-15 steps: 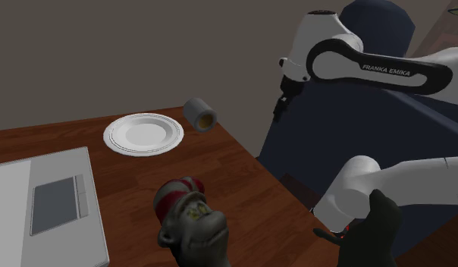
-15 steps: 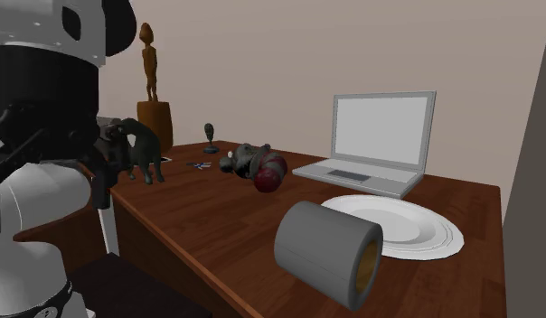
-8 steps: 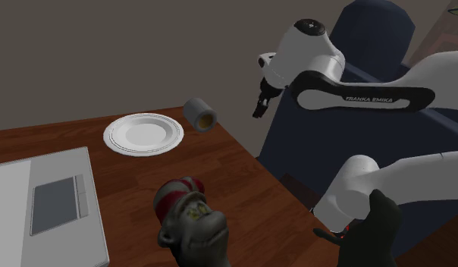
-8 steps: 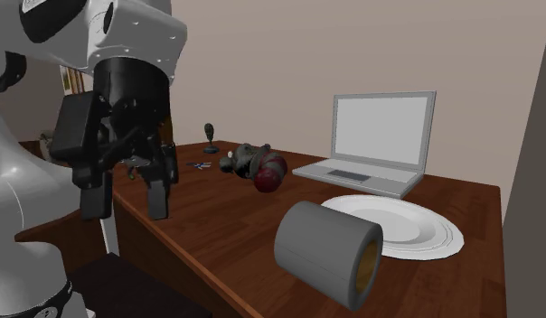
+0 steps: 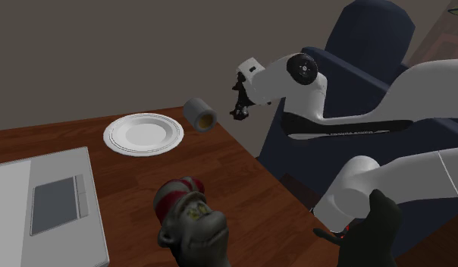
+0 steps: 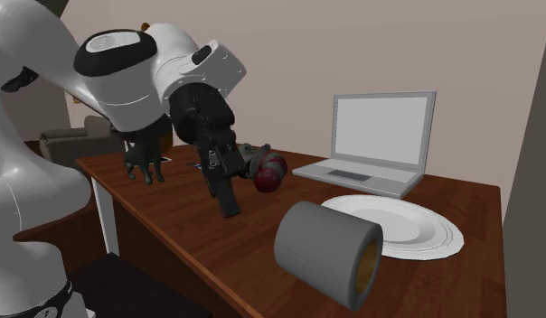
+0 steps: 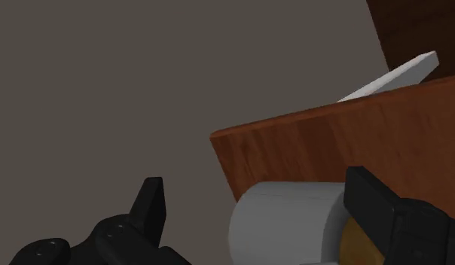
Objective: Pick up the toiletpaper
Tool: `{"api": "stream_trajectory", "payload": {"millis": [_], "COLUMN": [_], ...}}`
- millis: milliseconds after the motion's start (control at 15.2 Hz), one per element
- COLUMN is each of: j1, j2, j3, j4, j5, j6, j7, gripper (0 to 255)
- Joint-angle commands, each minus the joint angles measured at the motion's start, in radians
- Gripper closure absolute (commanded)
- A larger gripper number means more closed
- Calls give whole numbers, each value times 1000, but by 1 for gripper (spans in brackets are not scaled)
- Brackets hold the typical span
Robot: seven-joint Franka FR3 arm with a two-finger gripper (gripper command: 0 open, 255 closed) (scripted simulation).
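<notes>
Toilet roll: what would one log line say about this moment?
roll: lying at table corner, unheld | gripper: open, facing roll

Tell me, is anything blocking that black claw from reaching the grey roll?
Nothing visible is. The gripper hangs open just off the table corner, with only air between it and the grey roll; the white plate lies beyond the roll.

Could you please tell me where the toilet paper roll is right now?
In the shoulder view the grey roll lies on its side at the table's far corner, right of the white plate, the open hand apart from it further right.
</notes>
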Motion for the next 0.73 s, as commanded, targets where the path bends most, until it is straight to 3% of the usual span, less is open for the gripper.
{"api": "stream_trajectory", "payload": {"millis": [0, 132, 330, 660], "j1": [-56, -147, -337, -419], "j2": [20, 29, 10, 12], "j3": [71, 161, 335, 417], "j4": [-5, -3, 27, 23], "j5": [-138, -299, -598, -727], "j6": [119, 235, 398, 428], "j7": [59, 153, 383, 551], "gripper": [0, 0, 0, 0]}}
